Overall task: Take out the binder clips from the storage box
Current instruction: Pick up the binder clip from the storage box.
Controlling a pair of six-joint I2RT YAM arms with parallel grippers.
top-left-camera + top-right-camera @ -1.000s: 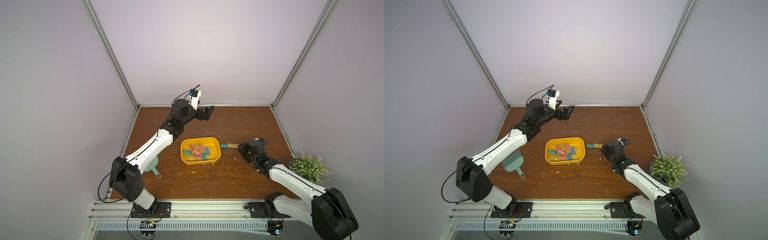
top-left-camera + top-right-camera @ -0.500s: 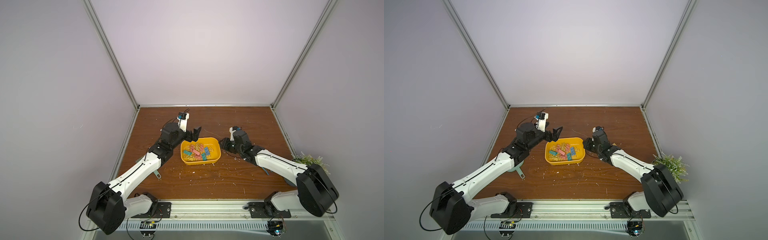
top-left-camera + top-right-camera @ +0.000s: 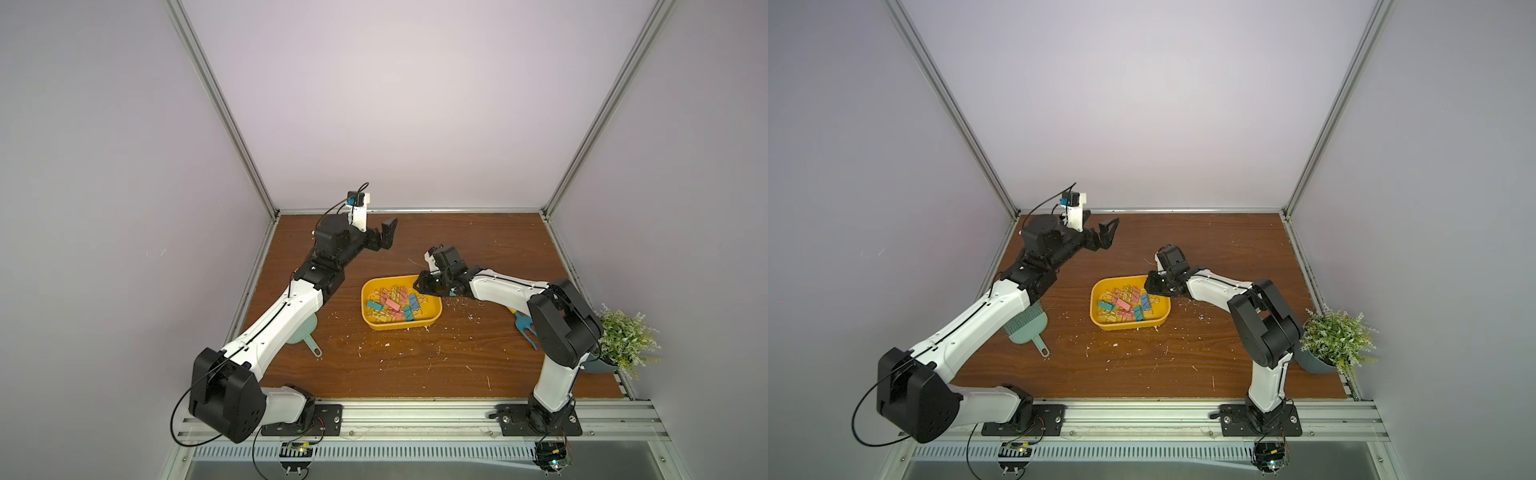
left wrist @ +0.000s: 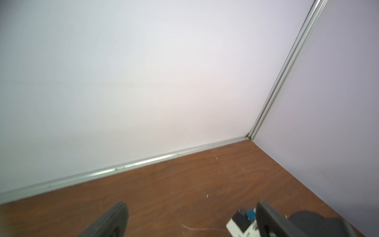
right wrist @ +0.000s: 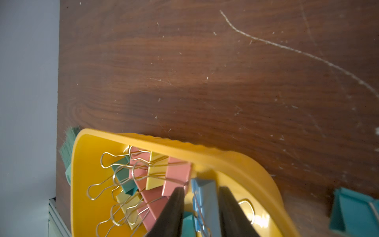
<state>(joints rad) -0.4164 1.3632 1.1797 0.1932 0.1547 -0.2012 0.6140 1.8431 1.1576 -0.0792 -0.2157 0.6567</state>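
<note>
The yellow storage box [image 3: 399, 327] [image 3: 1125, 327] sits mid-table with several pastel binder clips [image 3: 392, 305] [image 3: 1125, 306] piled inside. My right gripper [image 3: 419, 286] [image 3: 1148, 285] reaches over the box's far right corner. In the right wrist view its fingers [image 5: 174, 207] stand on either side of a blue binder clip [image 5: 207, 197], closed in on it, while pink, yellow and teal clips [image 5: 155, 170] lie beside it under the rim [image 5: 205, 152]. A teal clip [image 5: 352, 211] lies on the table outside the box. My left gripper [image 3: 384, 237] [image 3: 1106, 235] [image 4: 190, 207] hangs open and empty above the far left of the table.
A teal dustpan [image 3: 305, 332] [image 3: 1025, 328] lies partly under my left arm. A blue garden fork [image 3: 524, 328] lies partly under my right arm, and a potted plant [image 3: 623, 340] [image 3: 1333, 336] stands at the right edge. White scraps litter the wood around the box.
My right gripper has moved from the table right of the box to its far right corner and over the clips. My left gripper dipped toward the box, then rose back to the far left.
</note>
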